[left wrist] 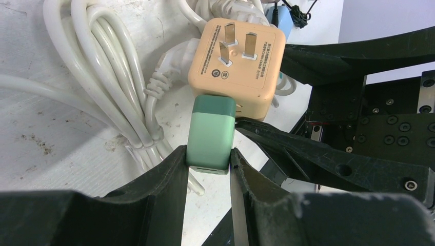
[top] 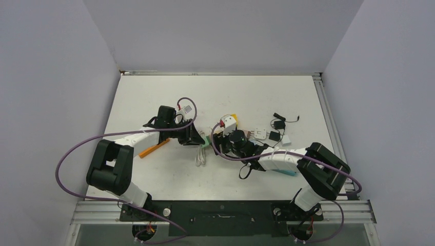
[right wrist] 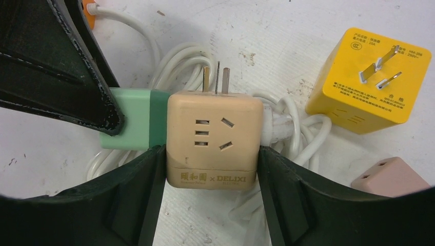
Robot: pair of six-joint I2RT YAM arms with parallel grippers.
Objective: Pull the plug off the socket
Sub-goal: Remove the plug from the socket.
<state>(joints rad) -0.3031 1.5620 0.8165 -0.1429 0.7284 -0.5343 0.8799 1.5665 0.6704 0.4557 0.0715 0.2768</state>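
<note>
Pale grey walls box in a white, slightly scuffed worktop [top: 154,97], and near its middle the two arms meet over a small tangle of chargers and cords. The left end effector [left wrist: 208,164] is clamped shut on the green plug [left wrist: 210,134], its pads pinching the plug's outer end, while the right end effector [right wrist: 211,171] has its fingers set against both flanks of the beige socket cube [right wrist: 213,139], gripping it. The plug sits pushed into the cube's side face, flush against it, so the two end effectors face each other with the joint between them — plug to one side, cube to the other. Both rest on or just above a bundle of white cable [left wrist: 102,77]. What could go wrong, to my eye: the left pads hold only the far tip of the plug, so a hard tug might let it slip free before the pins release. If the pull is not straight along the pins, the plug could bind in the cube. The right fingers bear on smooth beige faces, and the cube might twist or slide out — dragging the looped cable with it. A yellow adapter [right wrist: 370,79] and a pink one [right wrist: 392,177] lie just beside and could be knocked.
</note>
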